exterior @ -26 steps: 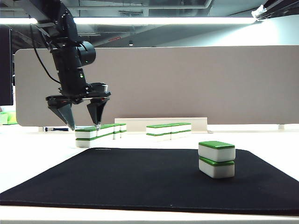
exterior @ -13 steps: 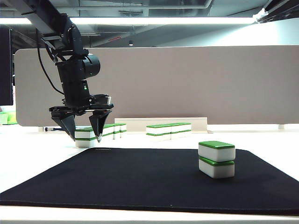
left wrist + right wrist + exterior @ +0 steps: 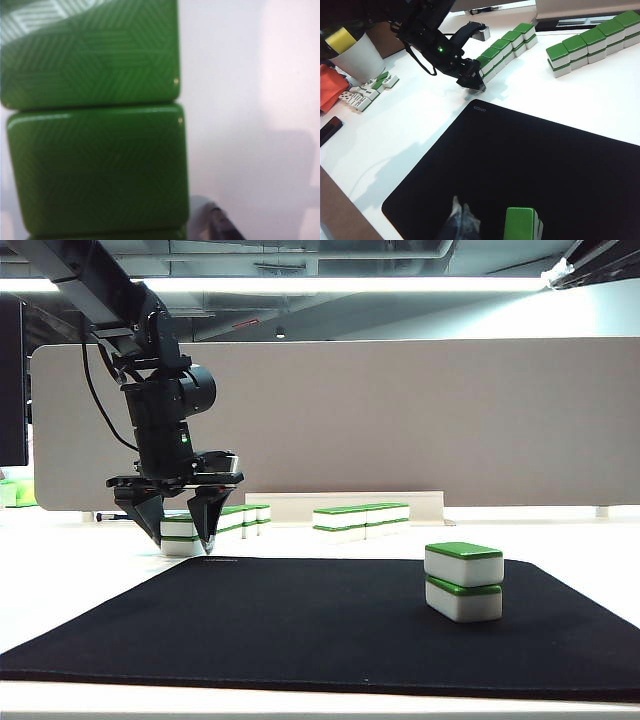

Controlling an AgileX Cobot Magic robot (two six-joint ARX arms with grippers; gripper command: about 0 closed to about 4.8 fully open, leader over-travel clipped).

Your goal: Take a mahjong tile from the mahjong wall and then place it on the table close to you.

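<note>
The mahjong wall (image 3: 225,517) is a low row of green-backed white tiles, two high, on the white table (image 3: 60,580) behind the black mat (image 3: 330,625). My left gripper (image 3: 182,538) points down over the wall's near end. Its fingers stand apart on either side of the end tile (image 3: 183,528), so it is open. In the left wrist view the green tile backs (image 3: 95,165) fill the left and middle of the frame, with one fingertip (image 3: 216,222) just beside the tile's edge. My right gripper (image 3: 462,220) hovers shut and empty over the mat (image 3: 530,170). From there I see the wall (image 3: 506,46) and the left gripper (image 3: 472,80).
A lone two-tile stack (image 3: 463,581) stands on the mat's right side, close to my right gripper. A second tile row (image 3: 360,518) lies further right. A white cup (image 3: 357,57), loose tiles (image 3: 367,92) and a red cloth (image 3: 327,85) sit left of the wall. A grey partition (image 3: 400,420) closes the back.
My left gripper has sunk onto the near end of the wall, and its fingers have drawn closer together around the end tile. The right gripper has kept still.
</note>
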